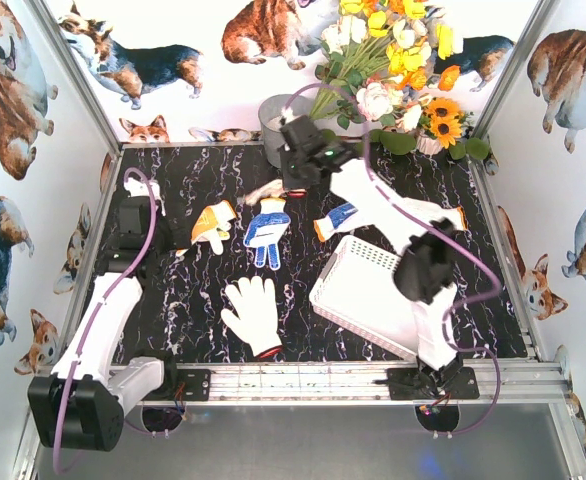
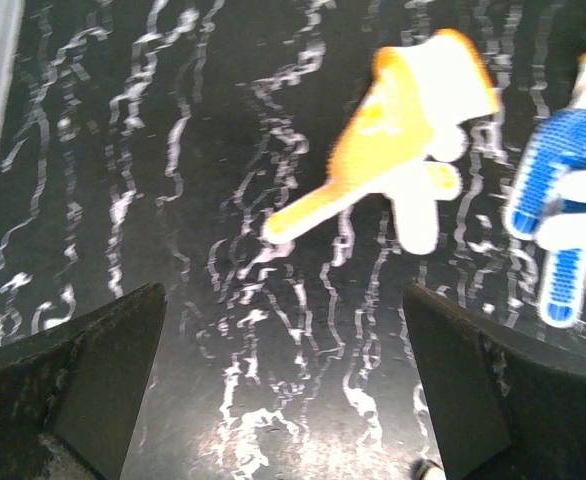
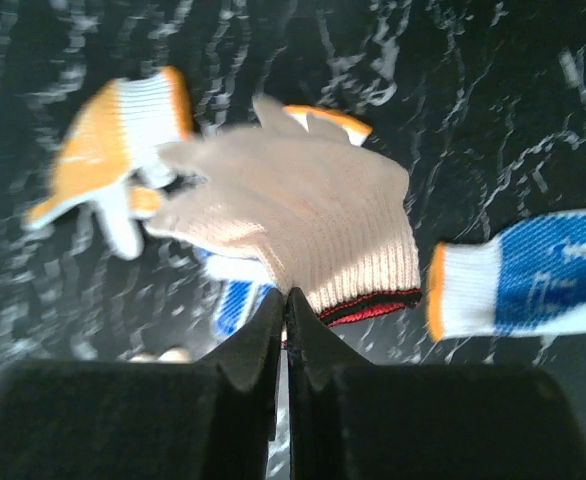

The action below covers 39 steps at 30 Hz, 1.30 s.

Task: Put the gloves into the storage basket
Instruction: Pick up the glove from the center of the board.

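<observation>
Closed on its cuff, my right gripper (image 3: 286, 297) pinches the red-trimmed glove (image 3: 293, 205), which stretches away from me; the storage basket (image 1: 363, 272) lies back toward my base, rightward.

I'm looking at a black bench (image 1: 188, 300) veined with white marbling. At its far edge stands a grey metal bucket (image 1: 270, 120), with yellow, orange and white flowers (image 1: 398, 45) spreading above and to its right. Corgi-print walls (image 1: 13, 100) enclose three sides. A silver rail (image 1: 303, 379) runs along the near edge.
</observation>
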### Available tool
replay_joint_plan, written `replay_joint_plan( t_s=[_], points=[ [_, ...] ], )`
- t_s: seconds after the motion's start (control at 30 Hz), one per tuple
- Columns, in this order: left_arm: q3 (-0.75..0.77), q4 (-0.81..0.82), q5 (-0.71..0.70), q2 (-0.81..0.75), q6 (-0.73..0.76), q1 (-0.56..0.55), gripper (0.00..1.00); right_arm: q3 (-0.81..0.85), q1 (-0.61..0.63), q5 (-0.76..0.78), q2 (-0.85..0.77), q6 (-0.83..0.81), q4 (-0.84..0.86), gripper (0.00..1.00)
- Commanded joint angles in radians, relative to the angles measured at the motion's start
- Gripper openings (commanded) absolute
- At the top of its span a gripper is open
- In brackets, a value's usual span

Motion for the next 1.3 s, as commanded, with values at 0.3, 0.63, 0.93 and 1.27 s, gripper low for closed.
replay_joint_plan(
  t_s=[0.3, 0.63, 0.93, 1.27],
  points=[
    [0.031, 0.066, 0.373, -0.181, -0.036, -0.274, 0.91, -0.561, 0.002, -0.445, -0.525, 0.516, 0.294, 0.00],
    [0.094, 0.063, 0.423, -0.194, -0.103, -0.585, 0.88, -0.675, 0.015, -0.598, -0.712, 0.464, 0.264, 0.00],
    [0.152, 0.023, 0.489, -0.151, 0.004, -0.608, 0.92, -0.586, 0.015, -0.824, -0.733, 0.223, -0.017, 0.00],
    [0.102, 0.094, 0.732, -0.069, 0.009, -0.682, 0.66, -0.665, 0.024, -0.904, -0.768, 0.225, 0.007, 0.00]
  ],
)
